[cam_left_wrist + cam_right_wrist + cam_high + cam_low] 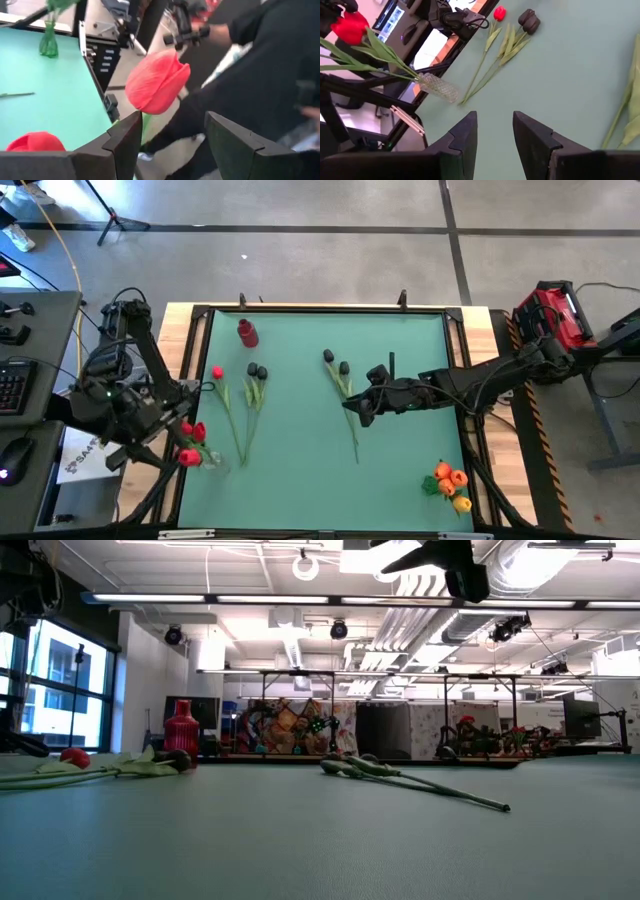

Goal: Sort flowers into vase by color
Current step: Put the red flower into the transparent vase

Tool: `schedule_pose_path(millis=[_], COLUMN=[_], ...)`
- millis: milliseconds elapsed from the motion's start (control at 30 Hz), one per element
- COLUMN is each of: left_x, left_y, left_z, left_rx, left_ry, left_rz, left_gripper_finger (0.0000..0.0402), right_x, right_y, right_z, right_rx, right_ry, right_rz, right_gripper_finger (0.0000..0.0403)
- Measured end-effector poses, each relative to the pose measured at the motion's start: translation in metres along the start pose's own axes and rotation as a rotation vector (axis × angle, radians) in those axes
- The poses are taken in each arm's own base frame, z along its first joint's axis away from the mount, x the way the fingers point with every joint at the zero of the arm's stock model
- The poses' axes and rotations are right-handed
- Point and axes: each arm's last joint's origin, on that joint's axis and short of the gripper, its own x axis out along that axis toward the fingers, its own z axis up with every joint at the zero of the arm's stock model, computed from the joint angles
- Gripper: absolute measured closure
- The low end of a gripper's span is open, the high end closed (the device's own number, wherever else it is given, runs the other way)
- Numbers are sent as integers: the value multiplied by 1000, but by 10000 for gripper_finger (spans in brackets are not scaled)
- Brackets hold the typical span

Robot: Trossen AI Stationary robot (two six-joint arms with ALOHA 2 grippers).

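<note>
Three red tulips [192, 432] stand in a clear glass vase [211, 461] at the left edge of the green mat [300, 420], right at the left gripper [172, 412]. In the left wrist view one red head [156, 82] rises just beyond the gap between the dark fingers [125, 145], which are spread wide and grip nothing; a second red head [35, 142] shows beside them.

Further right on the mat lies a single red tulip [218, 373] flat on its stem, and just beside it a pair of black tulips [257, 371], their stems running toward the near edge. A red bottle-shaped vase [247, 333] stands upright behind them near the far edge, with no flower showing in it.

Past the middle lies another pair of black tulips [336, 362], stems angled toward the near side. The right gripper [362, 408] hovers above the mat just right of these stems, clear of them; its fingers [465, 137] are parted with nothing between them.

At the near right corner a bunch of orange-yellow tulips [450, 483] sits together; whether a vase holds them cannot be made out.
</note>
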Motion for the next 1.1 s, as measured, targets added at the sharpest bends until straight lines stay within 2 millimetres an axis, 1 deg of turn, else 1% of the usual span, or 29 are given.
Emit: schedule_pose_path(millis=[133,267,467,567,667,800,933,1100], left_x=[5,1,-19,-30,-40,-52,-63,-74], left_y=[-1,-2,-8,-8,-4,9,25,43], left_z=[-5,0,28,42,53,57,50,37], left_rx=[76,109,176,225,209,89,-54,-224], left_ry=[53,40,-20,-82,-169,-297,-374,-452], left_rz=[6,-8,-56,-37,71,322,516,641], left_gripper_finger=[196,197,211,217,218,219,225,244], right_x=[0,0,0,0,0,0,0,0], right_y=[-1,-3,-4,-4,-4,-4,-4,-5], right_z=[-1,-2,-3,-3,-3,-3,-2,-1], right_rx=[-16,-24,-36,-34,-21,6,36,40], right_ry=[9,21,31,32,33,32,21,7], right_rz=[-15,-34,-37,-35,-35,-36,-44,-52], right_gripper_finger=[289,289,289,289,289,289,289,289])
